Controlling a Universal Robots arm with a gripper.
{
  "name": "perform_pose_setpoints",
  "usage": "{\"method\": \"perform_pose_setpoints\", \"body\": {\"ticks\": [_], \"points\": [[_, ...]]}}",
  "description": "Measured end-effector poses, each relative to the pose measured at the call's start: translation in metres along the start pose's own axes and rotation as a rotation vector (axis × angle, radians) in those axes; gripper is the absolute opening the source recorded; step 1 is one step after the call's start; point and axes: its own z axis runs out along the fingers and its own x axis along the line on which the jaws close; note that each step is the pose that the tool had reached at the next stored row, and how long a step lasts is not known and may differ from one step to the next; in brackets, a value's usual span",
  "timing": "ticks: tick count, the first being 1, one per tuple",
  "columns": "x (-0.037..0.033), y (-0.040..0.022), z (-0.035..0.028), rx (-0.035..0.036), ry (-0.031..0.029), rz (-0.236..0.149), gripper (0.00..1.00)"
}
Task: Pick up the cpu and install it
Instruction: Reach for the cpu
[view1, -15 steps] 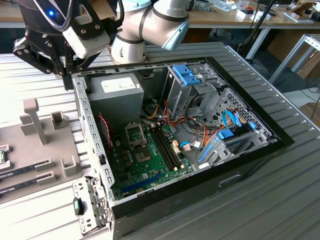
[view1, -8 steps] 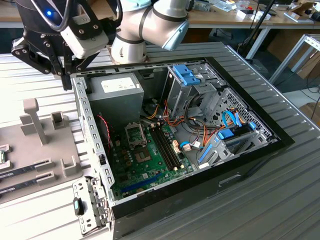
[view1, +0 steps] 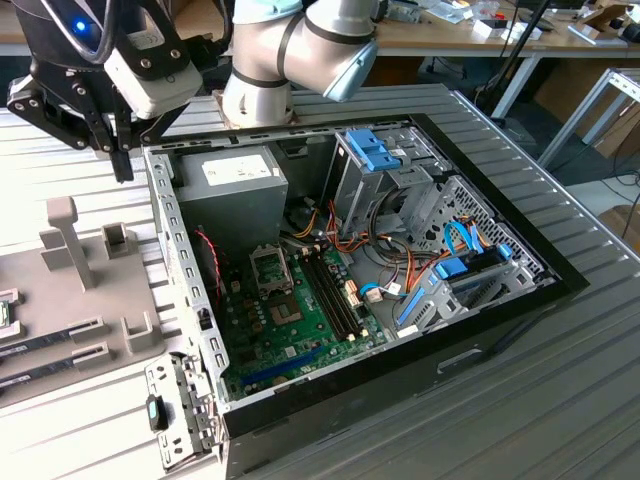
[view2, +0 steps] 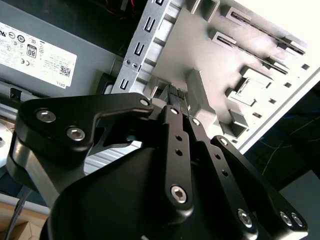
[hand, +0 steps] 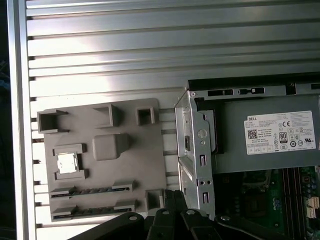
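Step in hand: approach for the pick, with nothing grasped and the install not begun. The small flat square cpu (hand: 66, 162), silvery on top, lies flat in its own square pocket of the grey moulded holder tray (hand: 105, 172). The tray rests on the ribbed aluminium table (hand: 100, 50) just beside the open black-framed computer case (hand: 196, 150). The same tray also carries two long narrow dark memory sticks (hand: 90, 190) in parallel slots near the chip. The black multi-link tool (view1: 120, 160) hangs at the exterior view's upper left, above the seam between the tray and the case wall and well apart from the chip. In the second wrist view its fingers (view2: 175, 107) appear pressed together with nothing between them, though the linkage hides part of the tips. Case contents: a large green motherboard (view1: 290, 335), a grey power supply box (view1: 225, 185), blue-latched drive cages (view1: 385, 160) and loose coloured cables. The square metal-framed socket (view1: 271, 268) on the board holds no silvery chip. Judgement: a grasp would call for the fingers apart, centred over the pocket and square to the chip's edges, with a gentle vertical descent, since the pocket walls leave little room.
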Motion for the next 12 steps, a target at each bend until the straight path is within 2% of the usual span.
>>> {"method": "perform_pose_setpoints", "body": {"ticks": [12], "points": [[0.0046, -0.0004, -0.0002, 0.0, 0.0, 0.0, 0.11]]}}
